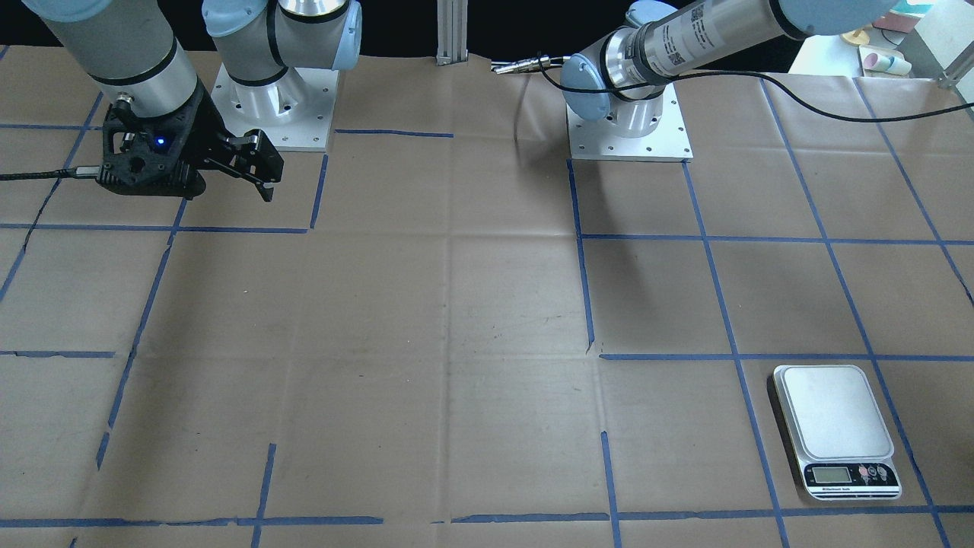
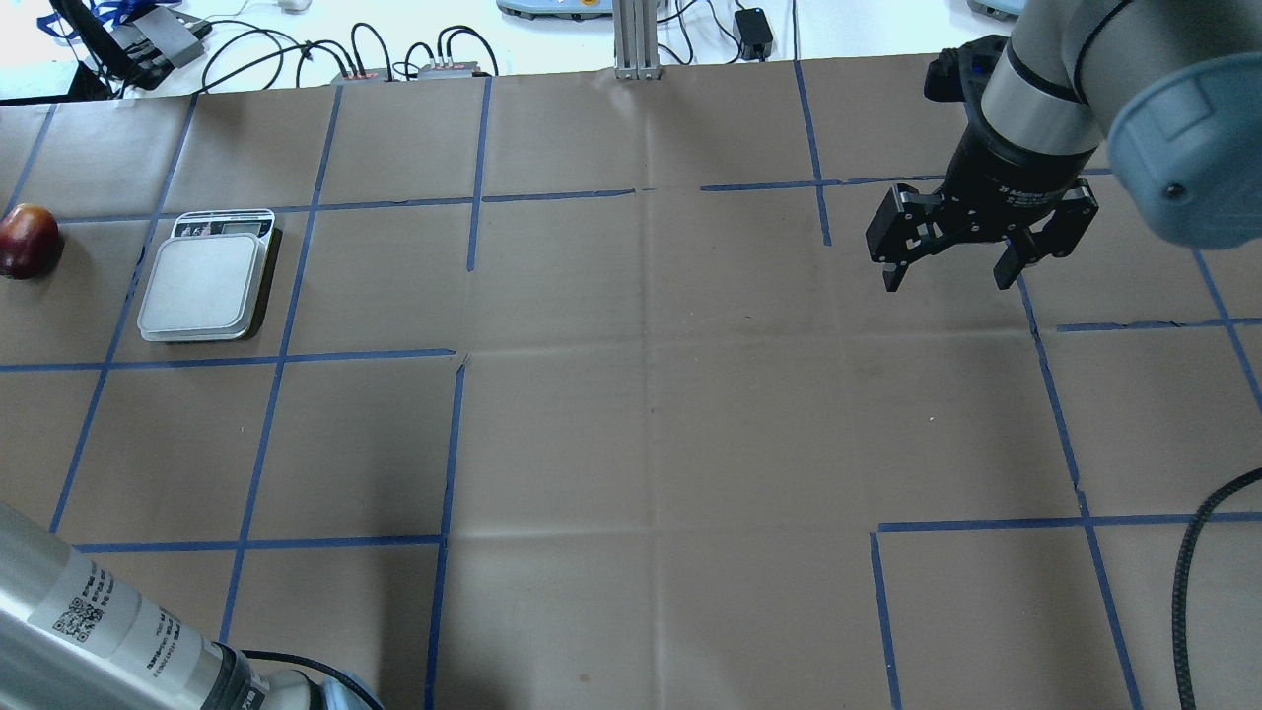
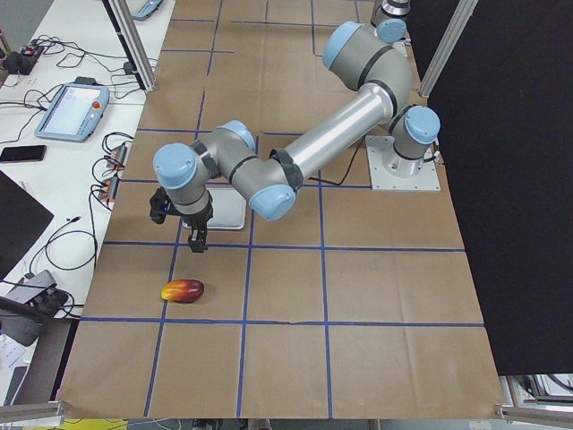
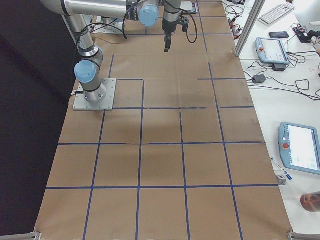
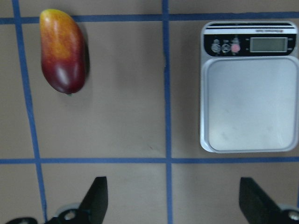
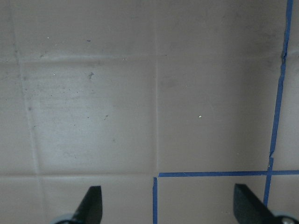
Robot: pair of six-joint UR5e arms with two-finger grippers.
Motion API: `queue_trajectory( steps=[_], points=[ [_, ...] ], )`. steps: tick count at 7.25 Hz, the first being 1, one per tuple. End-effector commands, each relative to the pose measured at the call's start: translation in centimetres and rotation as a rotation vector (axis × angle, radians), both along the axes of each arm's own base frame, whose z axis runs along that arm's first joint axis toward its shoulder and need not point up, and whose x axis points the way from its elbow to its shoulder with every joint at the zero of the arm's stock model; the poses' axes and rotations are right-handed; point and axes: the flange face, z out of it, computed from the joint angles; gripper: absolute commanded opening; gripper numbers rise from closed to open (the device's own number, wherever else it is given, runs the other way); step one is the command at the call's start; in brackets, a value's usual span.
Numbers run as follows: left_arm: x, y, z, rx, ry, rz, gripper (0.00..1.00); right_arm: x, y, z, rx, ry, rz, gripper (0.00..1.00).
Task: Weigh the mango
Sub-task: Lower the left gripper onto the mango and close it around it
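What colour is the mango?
The mango is dark red fading to orange-yellow, clearest in the left wrist view.

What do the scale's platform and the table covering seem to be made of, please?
The scale's platform looks like matte metal, perhaps stainless steel: pale grey, soft sheen, though plastic is possible. The table covering looks like brown paper or cardboard: matte, with fold creases and blue tape lines.

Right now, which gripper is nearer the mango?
Left. The left gripper hovers high above the table, still short of the mango, between it and the scale, jaws open. The right gripper hangs at the opposite end of the table, far from the fruit.
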Motion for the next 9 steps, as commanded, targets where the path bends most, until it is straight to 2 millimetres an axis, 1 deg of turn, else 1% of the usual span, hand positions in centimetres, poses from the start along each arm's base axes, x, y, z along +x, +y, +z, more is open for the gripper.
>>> queue_trajectory(
  steps=[1,3,4,6,7,9],
  points=[
    [4.1,-2.6,-5.1,0.003,0.005,-0.032,1.0,0.0,0.0,0.0,0.0,0.0,0.0,1.0],
    [6.2,-4.8,-7.9,-0.012,-0.008,-0.036,1.0,0.0,0.0,0.0,0.0,0.0,0.0,1.0],
    [7.0,-5.9,-10.1,-0.013,-0.007,-0.039,1.0,0.0,0.0,0.0,0.0,0.0,0.0,1.0],
    [7.9,-7.3,-14.8,-0.012,0.018,-0.04,1.0,0.0,0.0,0.0,0.0,0.0,0.0,1.0],
    [7.7,-7.9,-15.5,-0.014,0.016,-0.045,1.0,0.0,0.0,0.0,0.0,0.0,0.0,1.0],
    [7.4,-8.2,-17.4,0.0,0.03,-0.045,0.99,0.0,0.0,0.0,0.0,0.0,0.0,1.0]
  ],
)
